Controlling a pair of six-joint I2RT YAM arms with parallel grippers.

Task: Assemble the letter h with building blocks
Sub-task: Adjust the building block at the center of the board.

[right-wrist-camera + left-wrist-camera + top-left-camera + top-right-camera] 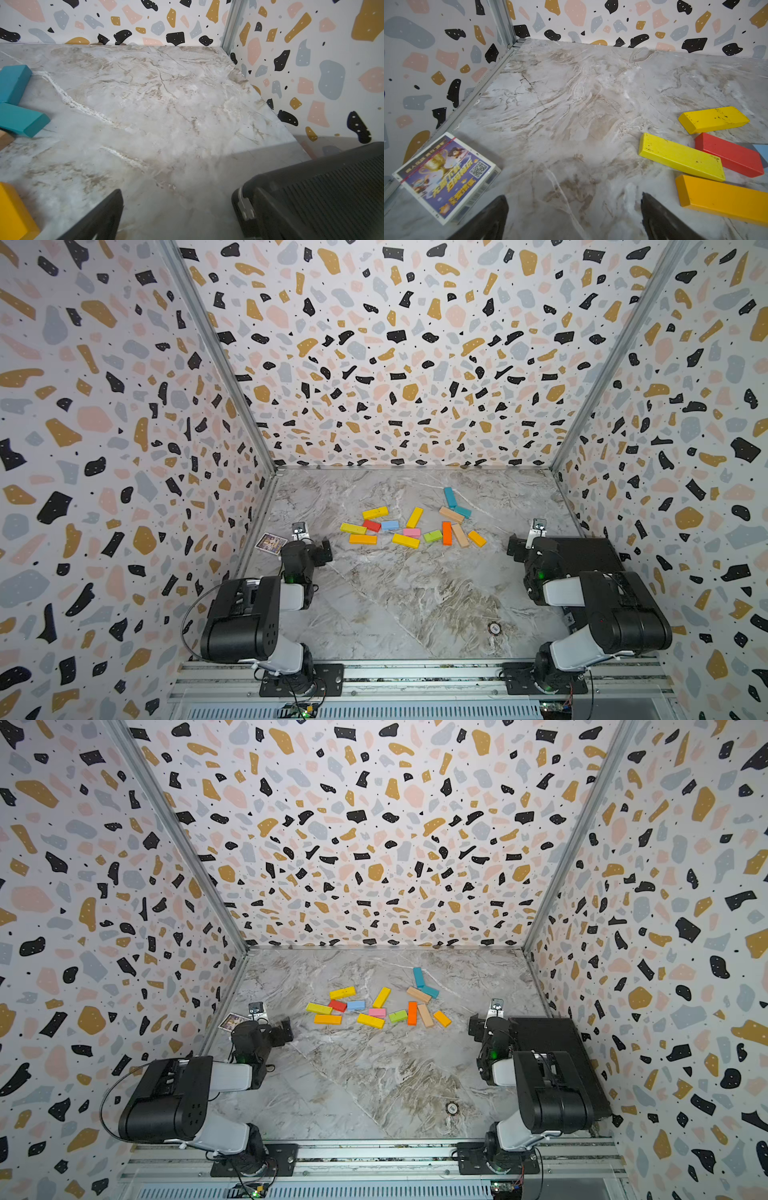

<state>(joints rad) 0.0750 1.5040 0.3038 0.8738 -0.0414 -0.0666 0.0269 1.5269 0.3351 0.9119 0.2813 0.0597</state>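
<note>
The building blocks lie loose across the middle of the marble table (pixel 407 597), none stacked. A yellow bar (pixel 353 528), a red one (pixel 371 525) and an orange one (pixel 363 539) form the left end; two teal bars (pixel 449 497) and tan ones (pixel 460 535) lie to the right. My left gripper (pixel 322 551) is open and empty, just left of the yellow bar (pixel 681 156) and orange bar (pixel 720 196). My right gripper (pixel 515 547) is open and empty, right of an orange block (pixel 476 538). The teal bars (pixel 20 120) show at the edge of the right wrist view.
A printed picture card (pixel 271 543) lies by the left wall, close to the left of my left gripper (pixel 573 205). A black ribbed box (pixel 582 551) sits against the right wall beside my right gripper (pixel 187 207). A small round disc (pixel 494 628) lies near the table's front. Patterned walls enclose three sides.
</note>
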